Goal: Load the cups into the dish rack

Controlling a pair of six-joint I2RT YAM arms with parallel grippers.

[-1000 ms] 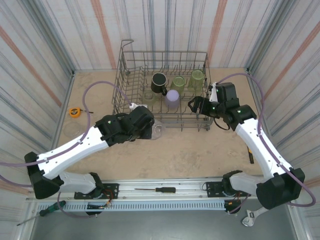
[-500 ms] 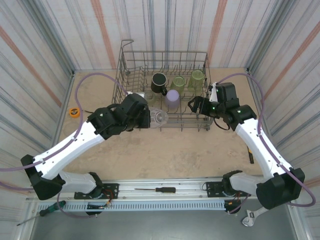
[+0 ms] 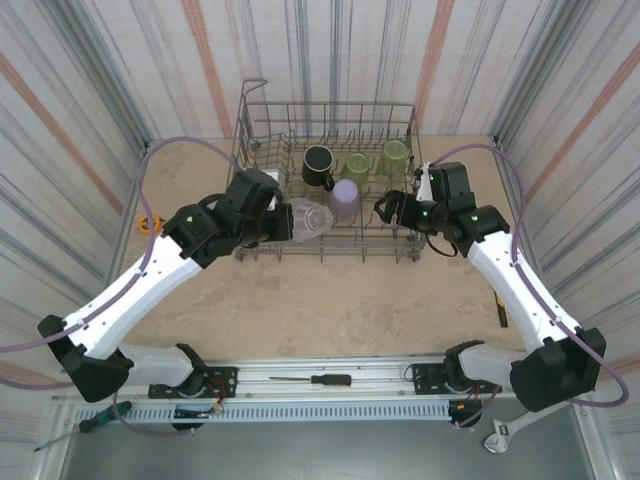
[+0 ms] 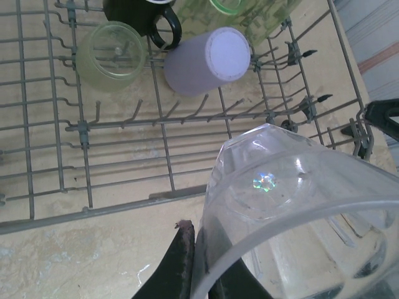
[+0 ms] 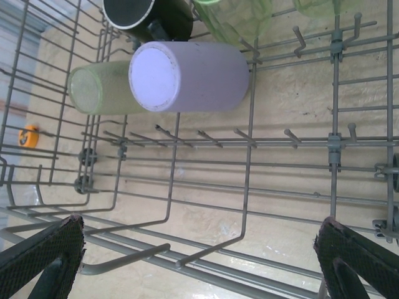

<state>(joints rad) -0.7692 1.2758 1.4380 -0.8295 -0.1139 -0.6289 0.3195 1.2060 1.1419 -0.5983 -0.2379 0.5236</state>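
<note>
The grey wire dish rack (image 3: pixel 240 172) stands at the back of the table. Inside it are a black mug (image 3: pixel 319 166), a lavender cup (image 3: pixel 344 198) standing upside down, and olive-green tumblers (image 3: pixel 357 166) (image 3: pixel 394 158). My left gripper (image 3: pixel 284 222) is shut on the rim of a clear plastic cup (image 3: pixel 312 219), held tilted over the rack's front left rail. In the left wrist view the clear cup (image 4: pixel 293 205) has its wall pinched in my left gripper (image 4: pixel 198 252). My right gripper (image 3: pixel 391 210) stands open over the rack's right front, its pads (image 5: pixel 43 255) wide apart above bare tines (image 5: pixel 249 156).
An orange tape measure (image 3: pixel 150 224) lies near the left wall. A black screwdriver (image 3: pixel 315 379) rests on the front rail and a green-handled one (image 3: pixel 100 415) lies at the bottom left. A small tool (image 3: pixel 501 312) lies by the right wall. Corrugated walls close in three sides.
My left arm has carried the clear cup away from the table in front of the rack, up and back to the rack's front left rail. The right arm has barely moved.
</note>
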